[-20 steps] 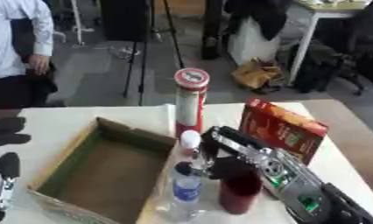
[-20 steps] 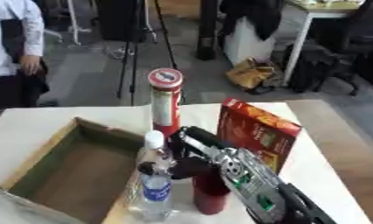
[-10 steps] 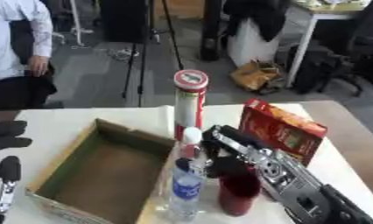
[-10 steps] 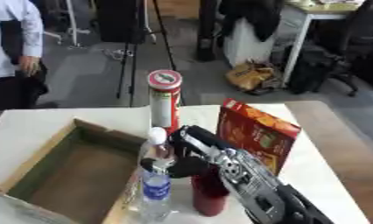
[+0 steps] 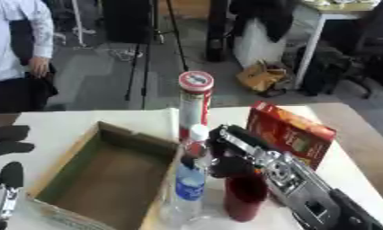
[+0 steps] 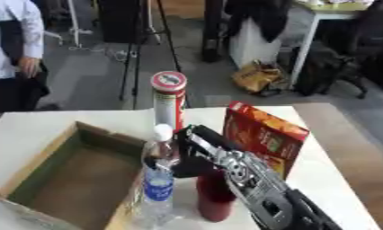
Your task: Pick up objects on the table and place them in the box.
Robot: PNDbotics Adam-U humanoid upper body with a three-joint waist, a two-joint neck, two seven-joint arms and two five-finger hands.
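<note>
Left eye view
Right hand (image 5: 226,155): reaching in from 5 o'clock, fingers curled toward the clear bottle (image 5: 187,179); thumb side touching the bottle near its neck, the fingers holding it.
Bottle relative to hand: at 9 o'clock of the hand, upright just outside the right wall of the box (image 5: 65,173).
Dark red cup (image 5: 243,197): upright at 6 o'clock of the hand, partly under the wrist.
Tall red can (image 5: 194,105): upright at 12 o'clock of the hand, just behind the bottle.
Red carton (image 5: 293,137): standing at 2 o'clock of the hand, near it.
Left hand (image 5: 7,179): idle at the lower left edge, fingers straight and relaxed.
Change from 1 s ago: hand and bottle slightly higher; cup, can and carton in the same places.

Right eye view
Hand and bottle: dark fingers (image 6: 167,162) lying across the bottle just above its blue label.
Bottle look: clear plastic, white cap, blue label at mid-height, water inside.
Box look: open brown cardboard, dark inside, nothing visible in it.
Table (image 6: 37,121): white top, carrying all but the bottle.
Change from 0.5 s ago: hand posture as before, bottle lifted slightly.
</note>
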